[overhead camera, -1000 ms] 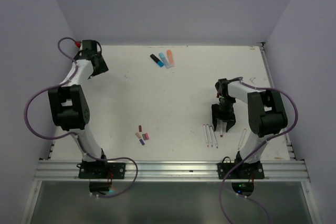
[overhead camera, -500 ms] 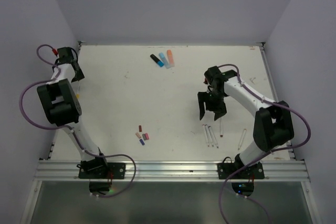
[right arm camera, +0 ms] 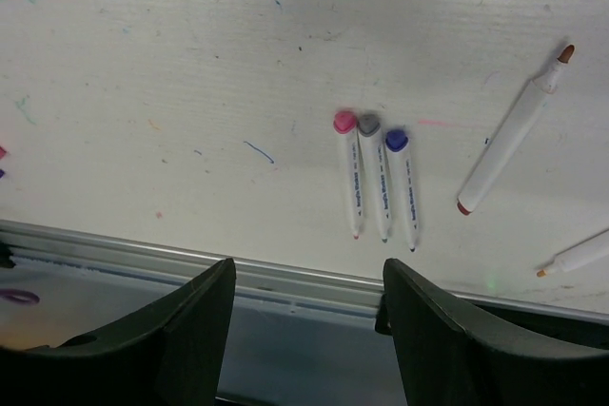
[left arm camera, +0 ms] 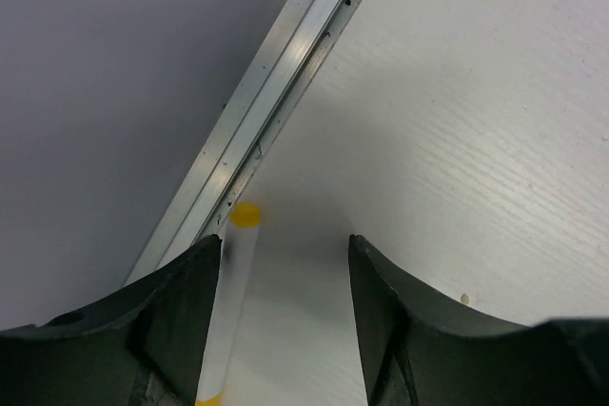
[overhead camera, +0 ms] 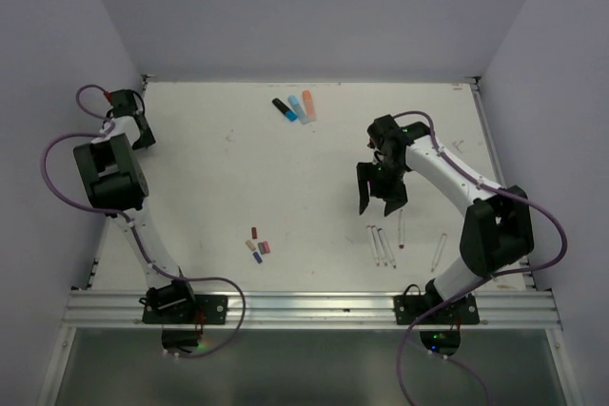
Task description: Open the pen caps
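Left gripper [left arm camera: 284,246] released, jaws straddling white pen [left arm camera: 232,294] with yellow cap [left arm camera: 245,215] lying along bench [left arm camera: 476,140] edge rail [left arm camera: 276,73]; centre on barrel, clear of rail, leave cap free. Right gripper [right arm camera: 309,273] released, empty, over mid-bench

Edge rail [left arm camera: 271,102] walls in the yellow-ended pen [left arm camera: 233,301].

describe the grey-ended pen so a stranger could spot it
On the white table, near the front rail by the right arm's base, three thin white pens lie side by side. It is the middle pen, grey-ended between a pink-ended one and a blue-ended one.
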`<state>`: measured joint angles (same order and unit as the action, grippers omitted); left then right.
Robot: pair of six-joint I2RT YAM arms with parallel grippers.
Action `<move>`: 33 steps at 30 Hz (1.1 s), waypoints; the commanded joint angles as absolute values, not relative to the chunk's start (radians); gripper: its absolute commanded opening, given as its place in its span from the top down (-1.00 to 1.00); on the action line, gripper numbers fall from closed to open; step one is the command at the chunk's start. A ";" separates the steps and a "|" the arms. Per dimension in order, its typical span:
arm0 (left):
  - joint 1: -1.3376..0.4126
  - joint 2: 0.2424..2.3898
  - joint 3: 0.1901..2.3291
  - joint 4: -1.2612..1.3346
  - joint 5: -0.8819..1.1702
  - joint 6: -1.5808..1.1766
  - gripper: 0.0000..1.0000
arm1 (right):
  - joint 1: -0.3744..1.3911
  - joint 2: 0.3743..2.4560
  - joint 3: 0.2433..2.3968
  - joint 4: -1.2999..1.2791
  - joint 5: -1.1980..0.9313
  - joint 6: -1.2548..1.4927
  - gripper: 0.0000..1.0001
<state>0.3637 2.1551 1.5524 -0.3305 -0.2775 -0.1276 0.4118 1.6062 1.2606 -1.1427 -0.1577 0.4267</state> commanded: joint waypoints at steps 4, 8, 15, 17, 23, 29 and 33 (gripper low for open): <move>0.377 2.168 1.507 -0.333 -0.210 -0.150 -0.15 | 0.446 1.583 1.361 -1.170 -0.172 0.465 -0.33; 0.380 2.155 1.450 -0.316 -0.167 -0.176 -0.07 | 0.448 1.569 1.347 -1.169 -0.164 0.471 -0.34; 0.380 2.126 1.437 -0.391 -0.130 -0.224 -0.05 | 0.448 1.543 1.338 -1.163 -0.161 0.471 -0.35; 0.380 2.123 1.440 -0.413 -0.144 -0.227 -0.05 | 0.449 1.536 1.338 -1.157 -0.164 0.472 -0.35; 0.382 2.105 1.453 -0.485 -0.144 -0.216 -0.04 | 0.448 1.503 1.318 -1.147 -0.176 0.471 -0.35; 0.382 2.080 1.424 -0.500 -0.140 -0.210 0.16 | 0.448 1.460 1.292 -1.147 -0.175 0.463 -0.36; 0.382 2.079 1.404 -0.506 -0.130 -0.215 0.33 | 0.448 1.447 1.289 -1.147 -0.175 0.459 -0.36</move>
